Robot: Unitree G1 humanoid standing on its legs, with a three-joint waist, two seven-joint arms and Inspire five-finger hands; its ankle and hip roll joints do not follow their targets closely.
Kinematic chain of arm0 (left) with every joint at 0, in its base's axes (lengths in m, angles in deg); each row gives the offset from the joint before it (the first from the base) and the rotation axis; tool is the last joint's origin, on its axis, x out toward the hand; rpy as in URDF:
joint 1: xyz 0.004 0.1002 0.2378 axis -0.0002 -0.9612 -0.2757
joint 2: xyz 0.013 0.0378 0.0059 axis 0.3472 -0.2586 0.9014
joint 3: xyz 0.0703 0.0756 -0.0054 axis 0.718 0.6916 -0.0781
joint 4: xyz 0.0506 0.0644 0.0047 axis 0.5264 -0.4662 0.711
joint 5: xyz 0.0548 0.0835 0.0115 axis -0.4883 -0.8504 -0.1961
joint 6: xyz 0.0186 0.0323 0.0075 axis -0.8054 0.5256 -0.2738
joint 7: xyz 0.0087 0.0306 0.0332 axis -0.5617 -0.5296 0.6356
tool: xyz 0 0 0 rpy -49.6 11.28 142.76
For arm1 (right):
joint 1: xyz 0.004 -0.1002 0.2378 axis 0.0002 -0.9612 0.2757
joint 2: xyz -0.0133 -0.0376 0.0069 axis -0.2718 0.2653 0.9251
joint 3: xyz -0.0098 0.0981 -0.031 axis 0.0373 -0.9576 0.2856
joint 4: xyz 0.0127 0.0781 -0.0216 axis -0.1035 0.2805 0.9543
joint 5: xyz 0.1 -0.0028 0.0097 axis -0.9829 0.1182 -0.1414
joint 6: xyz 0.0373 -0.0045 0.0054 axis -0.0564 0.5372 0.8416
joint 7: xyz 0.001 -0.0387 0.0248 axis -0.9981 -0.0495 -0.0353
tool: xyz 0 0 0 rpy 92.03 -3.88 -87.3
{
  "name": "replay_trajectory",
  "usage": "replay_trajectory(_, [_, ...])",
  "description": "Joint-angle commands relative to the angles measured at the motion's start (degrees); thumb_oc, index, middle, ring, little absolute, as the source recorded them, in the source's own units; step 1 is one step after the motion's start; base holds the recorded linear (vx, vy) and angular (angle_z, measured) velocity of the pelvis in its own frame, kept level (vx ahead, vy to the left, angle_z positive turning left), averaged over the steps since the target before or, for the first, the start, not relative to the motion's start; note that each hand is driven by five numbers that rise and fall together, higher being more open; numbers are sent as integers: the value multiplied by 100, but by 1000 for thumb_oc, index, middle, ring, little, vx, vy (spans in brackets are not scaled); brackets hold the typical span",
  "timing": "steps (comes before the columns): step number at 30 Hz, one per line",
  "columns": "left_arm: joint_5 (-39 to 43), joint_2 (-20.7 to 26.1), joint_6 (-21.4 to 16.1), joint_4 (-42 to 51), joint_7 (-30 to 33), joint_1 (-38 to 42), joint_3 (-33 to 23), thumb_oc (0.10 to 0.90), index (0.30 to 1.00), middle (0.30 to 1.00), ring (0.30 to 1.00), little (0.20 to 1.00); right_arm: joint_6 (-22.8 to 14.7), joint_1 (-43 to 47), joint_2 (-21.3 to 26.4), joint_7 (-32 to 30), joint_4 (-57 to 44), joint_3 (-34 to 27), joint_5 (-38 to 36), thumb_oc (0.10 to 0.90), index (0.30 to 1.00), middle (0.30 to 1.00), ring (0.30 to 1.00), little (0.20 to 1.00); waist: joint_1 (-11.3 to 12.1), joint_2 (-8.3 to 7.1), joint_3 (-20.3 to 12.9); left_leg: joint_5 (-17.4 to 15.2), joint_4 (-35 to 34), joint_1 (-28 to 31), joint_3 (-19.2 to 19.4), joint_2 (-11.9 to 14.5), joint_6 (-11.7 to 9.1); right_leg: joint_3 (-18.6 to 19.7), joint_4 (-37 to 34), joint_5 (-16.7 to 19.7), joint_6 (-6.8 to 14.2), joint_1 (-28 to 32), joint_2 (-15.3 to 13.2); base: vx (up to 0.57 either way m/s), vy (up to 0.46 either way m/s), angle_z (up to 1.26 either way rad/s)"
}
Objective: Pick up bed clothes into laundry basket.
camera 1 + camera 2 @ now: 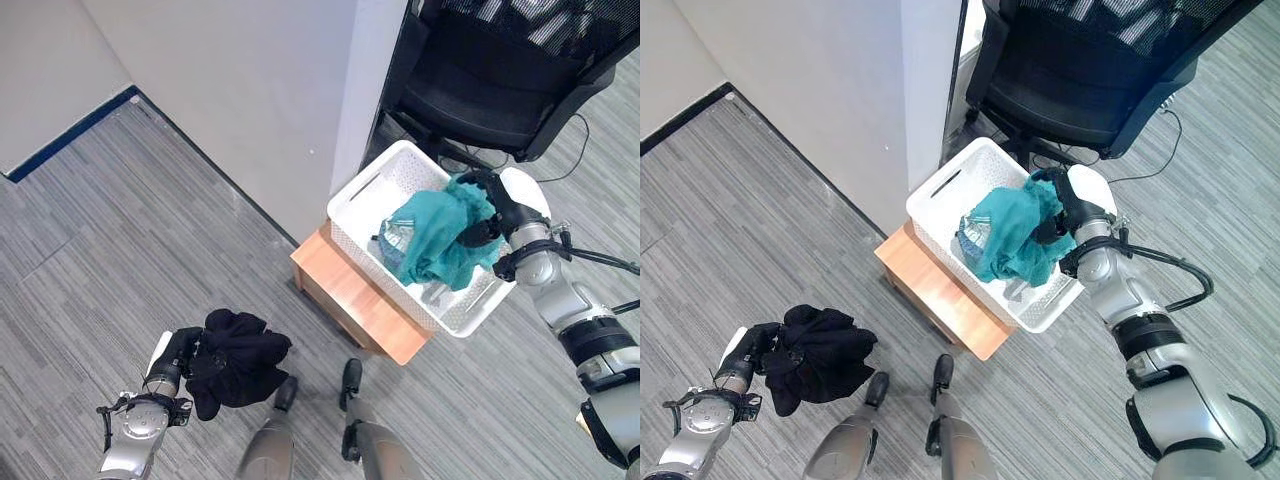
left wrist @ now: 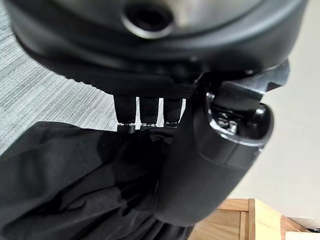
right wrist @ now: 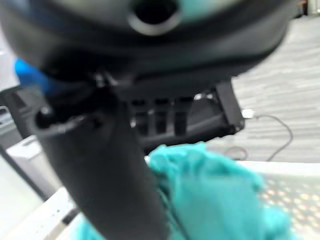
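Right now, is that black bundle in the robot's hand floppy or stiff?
Probably floppy: the black clothing droops in loose folds from the left hand. It likely weighs little, since it hangs bunched from one grip. It shouldn't roll.

Teal cloth (image 1: 1015,235) in white basket (image 1: 940,190)

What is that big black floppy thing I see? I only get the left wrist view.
Observer: It's a crumpled black cloth garment, gripped by the left hand above the grey floor.
Operator: Where's the basket?
Observer: The white perforated plastic laundry basket sits on a low wooden stand, to the robot's right.
Operator: Is anything inside?
Observer: Yes, a teal cloth, with the right hand letting go of it over the basket.
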Motion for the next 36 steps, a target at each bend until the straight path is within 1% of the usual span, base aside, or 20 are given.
replay_trajectory(1, [-46, 289, -326, 129, 148, 101, 173, 400, 300, 300, 300, 300, -235, 1039, 363, -429, 172, 60, -114, 800, 900, 900, 900, 900, 69, 149, -384, 446, -675, -135, -88, 329, -178, -133, 30, -1228, 639, 588, -212, 0, 0, 0])
replay_trajectory(4, [-41, 270, -326, 92, 156, 60, 172, 400, 300, 300, 300, 300, -259, 1150, 453, -449, 101, 137, -92, 800, 900, 900, 900, 900, 83, 131, -393, 441, -675, -102, -86, 339, -193, -149, 30, -1260, 636, 656, -206, 11, 3, 0])
replay_trajectory(5, [-44, 266, -319, 91, 151, 19, 146, 400, 300, 300, 300, 300, -269, 1203, 676, -470, 2, 168, 13, 800, 900, 900, 900, 900, 82, 92, -417, 431, -675, -67, -89, 351, -204, -159, 30, -1282, 634, 716, -201, 0, 0, 0])
replay_trajectory(6, [-45, 262, -318, 93, 151, 20, 148, 400, 300, 300, 300, 300, -267, 1201, 682, -468, -3, 167, 14, 800, 900, 900, 900, 900, 82, 98, -409, 429, -675, -58, -92, 352, -204, -162, 30, -1285, 634, 726, -200, 0, 0, 0])
replay_trajectory(9, [-83, 240, -289, 51, 177, -19, 45, 400, 300, 300, 300, 300, -298, 1136, 1318, -596, -392, -50, 140, 800, 900, 900, 900, 900, 16, 14, -469, 385, -675, 30, -75, 378, -221, -179, 30, -1315, 657, 824, -202, 35, 18, 5])
replay_trajectory(10, [-190, 217, -257, -19, 225, -25, -72, 400, 300, 300, 300, 300, -329, 825, 1905, -725, -844, -457, 230, 800, 900, 900, 900, 900, -99, -77, -546, 328, -675, 116, -45, 407, -224, -154, 30, -1319, 683, 909, -218, 66, 27, 10])
replay_trajectory(12, [-281, 155, -200, -130, 263, -66, -256, 400, 300, 300, 300, 300, -333, 271, 2348, -833, -1205, -1029, 294, 800, 900, 900, 900, 900, -261, -133, -651, 263, -675, 211, -13, 424, -222, -106, 30, -1312, 710, 992, -225, 65, 33, 6])
replay_trajectory(14, [-360, 126, -160, -232, 278, -107, -420, 400, 300, 300, 300, 300, -323, -582, 2558, -904, -1472, -1883, 307, 800, 900, 900, 900, 900, -401, -161, -771, 192, -675, 320, 32, 451, -215, -63, 30, -1318, 737, 1080, -250, 56, 60, -4])
replay_trajectory(16, [-382, 72, -107, -278, 268, -174, -540, 400, 300, 300, 300, 300, -316, -1736, 2551, -927, -1614, -2939, 226, 800, 900, 900, 900, 900, -533, -192, -896, 116, -675, 466, 93, 468, -196, 4, 30, -1307, 765, 1170, -270, 33, 85, -23])
replay_trajectory(18, [-356, -42, -79, -269, 306, -271, -726, 400, 300, 300, 300, 300, -271, -2634, 2398, -944, -1548, -3670, 191, 800, 900, 900, 900, 900, -706, -186, -1005, 45, -675, 599, 180, 484, -172, 71, 30, -1272, 806, 1230, -304, 32, 91, -33])
replay_trajectory(20, [-276, -128, -58, -252, 356, -321, -849, 400, 300, 300, 300, 300, -210, -3328, 2143, -910, -1586, -4176, 263, 800, 900, 900, 900, 900, -735, -185, -1097, -26, -675, 732, 276, 485, -138, 147, 30, -1249, 837, 1278, -329, 28, 101, -26])
replay_trajectory(25, [-274, -130, -9, -81, 514, -356, -1172, 400, 300, 300, 300, 300, 36, -4336, 1179, -773, -633, -4406, 213, 800, 900, 900, 900, 900, -855, -85, -1126, -128, -675, 940, 606, 402, -24, 360, 30, -1121, 943, 1284, -452, -57, 126, -52])
replay_trajectory(26, [-364, -56, 24, 23, 560, -302, -1206, 400, 300, 300, 300, 300, 120, -4488, 641, -733, -70, -4239, 165, 800, 900, 900, 900, 900, -924, -27, -1092, -118, -675, 943, 702, 362, 12, 414, 30, -976, 991, 1219, -509, -145, 98, -56])
replay_trajectory(27, [-376, -6, 44, 50, 599, -268, -1226, 400, 300, 300, 300, 300, 206, -4402, 412, -744, 468, -4058, 90, 800, 900, 900, 900, 900, -937, -5, -1063, -107, -675, 934, 732, 346, 27, 443, 32, -904, 1017, 1170, -522, -114, 54, -57])
replay_trajectory(29, [-341, 30, 54, 41, 643, -211, -1255, 400, 300, 300, 300, 300, 253, -4203, 277, -748, 847, -3860, 31, 800, 900, 900, 900, 900, -959, 5, -1000, -79, -675, 921, 774, 351, 39, 479, 73, -796, 1070, 1098, -537, -140, -27, -38])
replay_trajectory(30, [-347, 54, 52, 89, 699, -147, -1217, 400, 300, 300, 300, 300, 326, -4147, -25, -699, 1208, -3614, 24, 800, 900, 900, 900, 900, -951, 88, -906, -20, -675, 869, 817, 392, 61, 444, 137, -789, 1097, 1045, -547, -280, -57, -30])
replay_trajectory(33, [-344, 60, 54, 59, 850, 10, -1203, 400, 300, 300, 300, 300, 377, -3920, -680, -579, 2106, -3118, -162, 800, 900, 900, 900, 900, -799, 249, -755, 120, -675, 747, 1072, 564, 73, 62, 564, -1073, 977, 1144, -727, -340, -46, -38])
replay_trajectory(34, [-286, -24, 47, 40, 916, 4, -1220, 400, 300, 300, 300, 300, 389, -3928, -1100, -475, 2631, -2884, -200, 800, 900, 900, 900, 900, -681, 315, -755, 186, -664, 727, 1211, 627, 56, -71, 839, -1269, 923, 1373, -897, -245, -36, -93])
replay_trajectory(35, [-285, -17, 45, 40, 919, -5, -1221, 400, 300, 300, 300, 300, 374, -3920, -1107, -478, 2654, -2872, -204, 800, 900, 900, 900, 900, -680, 303, -749, 171, -660, 746, 1214, 621, 55, -67, 858, -1294, 925, 1384, -904, -282, -105, -100])
replay_trajectory(36, [-215, -130, 46, 46, 982, -85, -1273, 400, 300, 300, 300, 300, 437, -3992, -1440, -381, 2995, -2799, -255, 800, 900, 900, 900, 900, -599, 330, -833, 230, -636, 690, 1286, 653, 31, -9, 1011, -1339, 942, 1633, -1073, -165, -127, -51])
